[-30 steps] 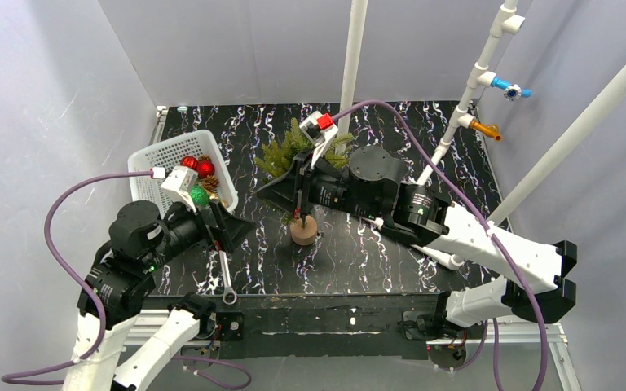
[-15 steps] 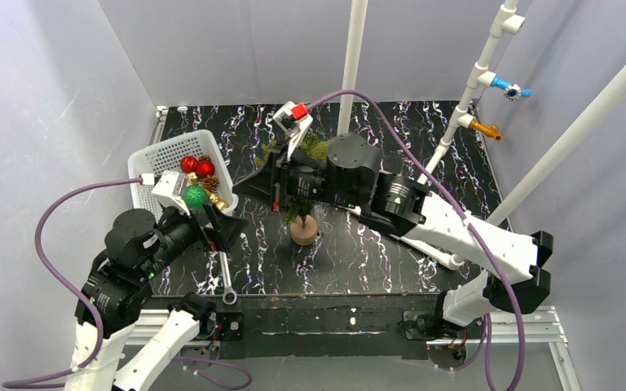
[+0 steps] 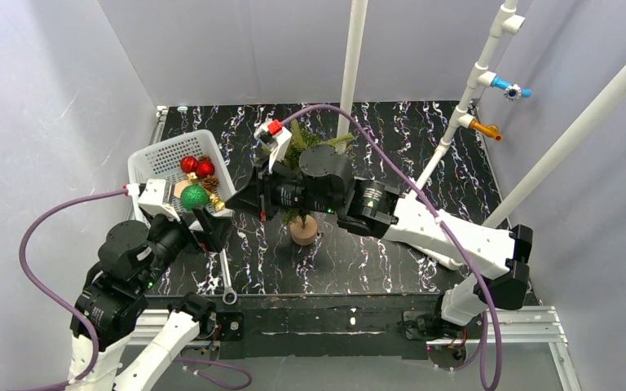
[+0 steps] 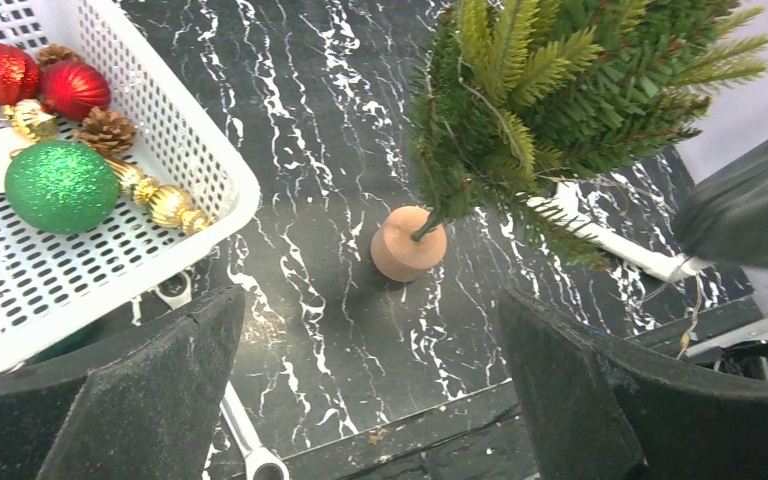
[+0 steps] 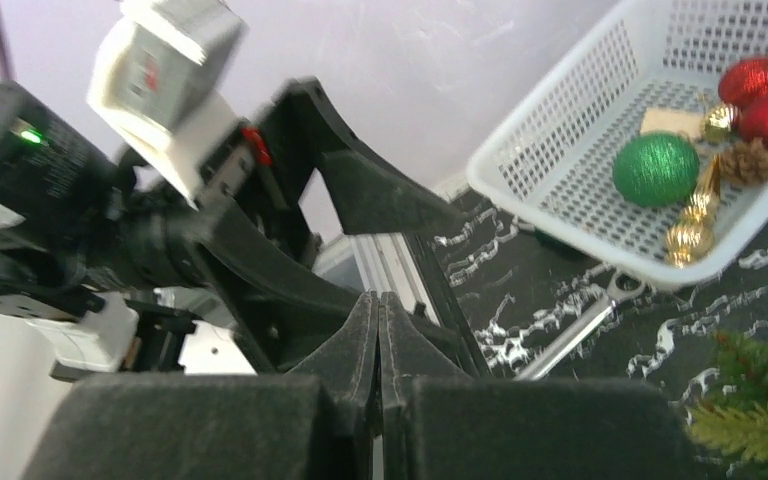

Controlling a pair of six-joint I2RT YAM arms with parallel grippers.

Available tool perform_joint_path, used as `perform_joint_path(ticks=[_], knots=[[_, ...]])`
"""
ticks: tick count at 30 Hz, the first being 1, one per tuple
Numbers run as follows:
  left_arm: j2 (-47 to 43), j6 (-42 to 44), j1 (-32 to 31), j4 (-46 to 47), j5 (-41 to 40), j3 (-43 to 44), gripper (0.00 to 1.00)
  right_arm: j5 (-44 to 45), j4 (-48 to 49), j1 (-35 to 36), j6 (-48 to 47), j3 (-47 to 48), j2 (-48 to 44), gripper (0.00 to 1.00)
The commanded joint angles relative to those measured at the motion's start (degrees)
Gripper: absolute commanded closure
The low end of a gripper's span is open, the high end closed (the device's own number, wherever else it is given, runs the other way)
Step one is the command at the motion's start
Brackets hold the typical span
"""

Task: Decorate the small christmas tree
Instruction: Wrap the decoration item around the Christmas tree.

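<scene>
One tree (image 4: 560, 100), seemingly beside right gripper (image 5: 378, 310)

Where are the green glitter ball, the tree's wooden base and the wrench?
green glitter ball (image 4: 61, 186): left wrist view, its middle.
tree's wooden base (image 4: 407, 245): left wrist view, its middle.
wrench (image 3: 225, 277): top external view, its shaft.

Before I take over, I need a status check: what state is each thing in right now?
small christmas tree: standing on its base, no ornaments on it.
basket: upright, holding the ornaments.
ornaments: loose in the basket, none held.
wrench: lying flat by the basket.
left gripper: open, empty.
right gripper: shut, empty.
</scene>
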Motion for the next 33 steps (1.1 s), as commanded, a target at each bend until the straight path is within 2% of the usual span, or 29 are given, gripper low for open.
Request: perform_joint_path(ticks=[1, 9, 15, 24, 33], knots=[[-0.46, 2.37, -0.14, 0.44, -3.39, -0.59, 0.01, 0.71, 4.26, 0.49, 2.07, -5.92, -3.30, 0.99], [-0.47, 2.18, -0.14, 1.43, -3.43, -1.82, 0.01, 2.86, 4.02, 1.76, 3.43, -12.26, -7.60, 0.99], [-0.63, 1.65, -0.14, 1.64, -3.12, -1.96, 0.00, 2.94, 2.65, 2.25, 1.63, -8.51, -6.22, 0.99], [-1.51, 2.37, -0.14, -0.03, -3.87, -0.82, 0.01, 8.34, -0.67, 0.77, -4.83, 0.72, -5.70, 0.99], [-1.35, 1.54, -0.14, -0.33, -3.08, -0.86, 0.01, 11.47, -1.33, -1.29, -5.15, -2.45, -10.37, 0.99]])
